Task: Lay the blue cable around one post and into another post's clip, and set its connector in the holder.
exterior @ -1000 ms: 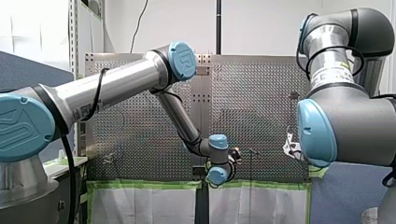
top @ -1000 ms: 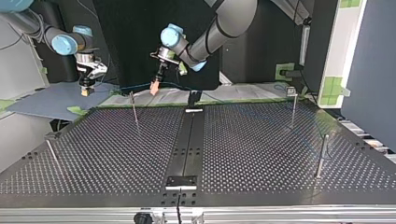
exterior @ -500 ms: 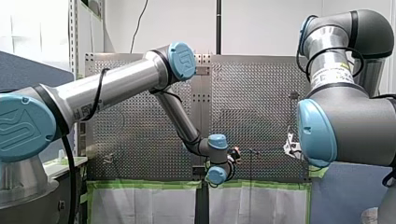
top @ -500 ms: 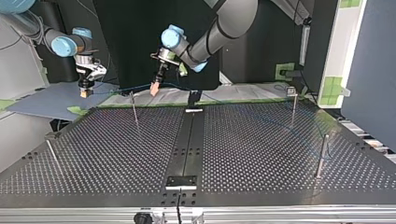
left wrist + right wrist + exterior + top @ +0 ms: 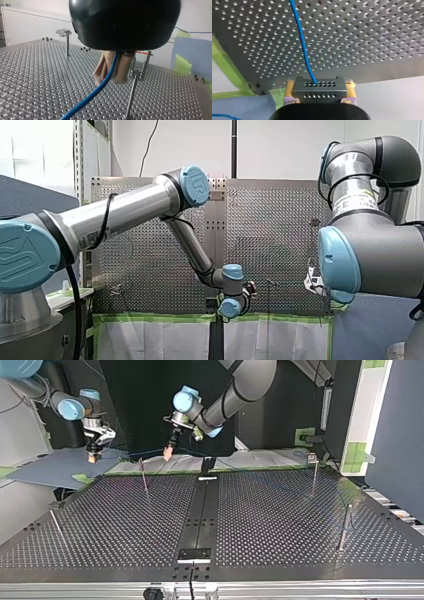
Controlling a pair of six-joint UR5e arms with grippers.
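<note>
In the left wrist view my left gripper point(image 5: 110, 80) has its beige pads point(image 5: 123, 70) shut on the blue cable point(image 5: 95, 92), which hangs down over the perforated table. A thin clip post point(image 5: 135, 82) stands just beside and behind the fingers. In the right wrist view my right gripper point(image 5: 320, 84) holds the black connector point(image 5: 319, 91) between yellow pads, and the blue cable point(image 5: 302, 42) leaves it across the table. In the top view my left gripper point(image 5: 167, 454) and my right gripper point(image 5: 92, 457) hover at the table's far edge, the cable point(image 5: 130, 454) strung between them, near a post point(image 5: 144, 476).
More posts stand at the top view's right point(image 5: 314, 472), near right point(image 5: 345, 527) and near left point(image 5: 55, 521). A black centre strip carries a small plate point(image 5: 195, 555) at the near edge. Green tape point(image 5: 150, 318) lines the table's edge in the front view.
Both grips hold as before. My left wrist has shifted slightly left in the front view, and my right gripper has drifted a little towards the top view's right.
</note>
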